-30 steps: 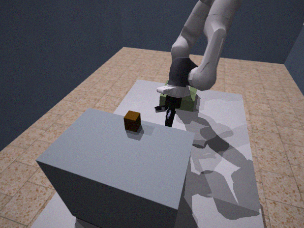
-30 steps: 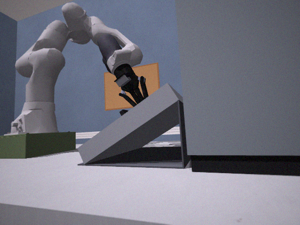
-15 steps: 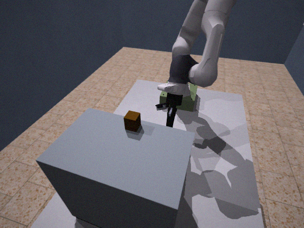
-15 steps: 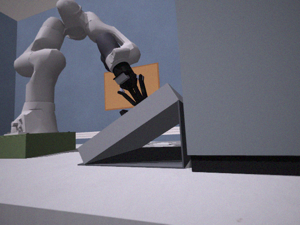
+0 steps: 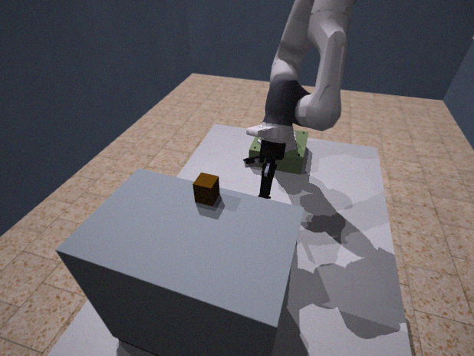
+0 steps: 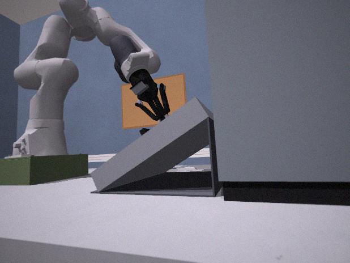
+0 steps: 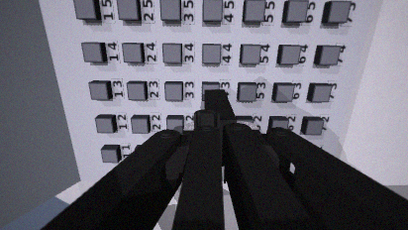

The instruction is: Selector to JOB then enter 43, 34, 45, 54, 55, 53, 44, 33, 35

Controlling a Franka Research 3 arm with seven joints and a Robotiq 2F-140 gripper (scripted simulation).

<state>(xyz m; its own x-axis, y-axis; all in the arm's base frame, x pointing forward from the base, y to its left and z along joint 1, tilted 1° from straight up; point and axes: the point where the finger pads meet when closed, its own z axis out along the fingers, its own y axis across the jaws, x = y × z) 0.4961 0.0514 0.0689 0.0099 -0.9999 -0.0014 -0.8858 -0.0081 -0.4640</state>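
The sloped grey keypad panel carries a grid of grey square keys, each with its number printed beside it in the wrist view. My gripper is shut and empty, its tips on or just above key 43, which they partly cover. Keys 33, 53, 34, 44 and 54 lie around it; 35, 45 and 55 are in the top row. No key looks lit. The gripper also shows at the panel's upper part and behind the grey box. The selector is not in view.
A large grey box stands by the panel, with a small brown cube on top. An orange board hangs behind the gripper. The arm's green base sits at the far side.
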